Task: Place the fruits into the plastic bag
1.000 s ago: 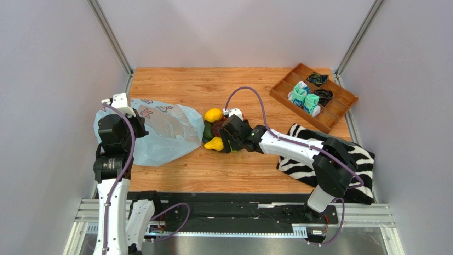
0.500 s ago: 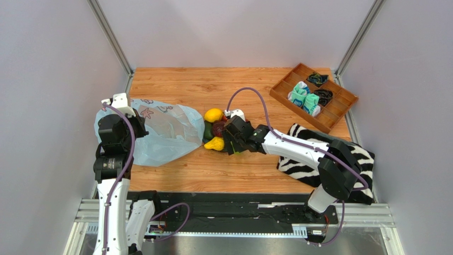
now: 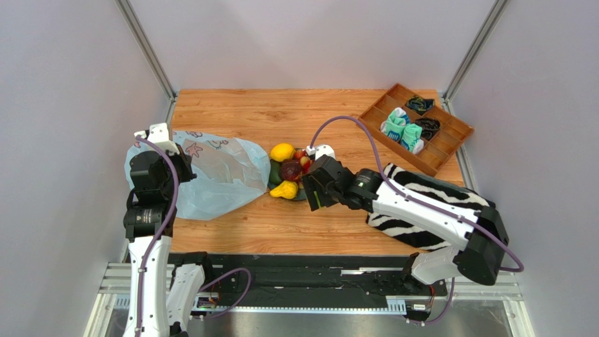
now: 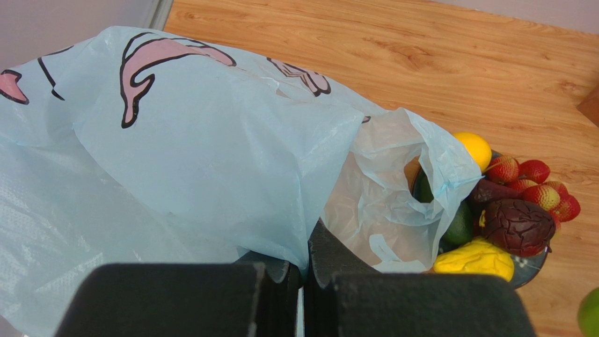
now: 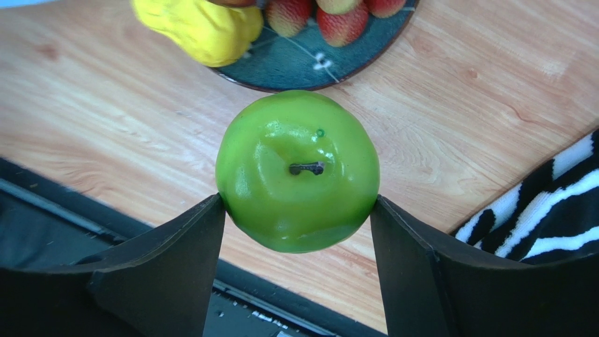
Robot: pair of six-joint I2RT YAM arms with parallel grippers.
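The right fingers (image 5: pixel 176 274) were clamped on the green apple (image 5: pixel 297 170), one on each side, its stem facing the wrist camera. It hung above the tabletop (image 5: pixel 91 119), just beside the plate (image 5: pixel 295 67). The left fingers (image 4: pixel 211 302) were pressed together on an edge of the plastic bag (image 4: pixel 197 140), whose mouth lay against the other fruits (image 4: pixel 517 225).

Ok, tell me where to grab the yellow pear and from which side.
Probably across its fat middle, coming down from the near side: the yellow pear lies on its side at the plate's near rim, free on that side, while the dark cracked fruit crowds it behind.
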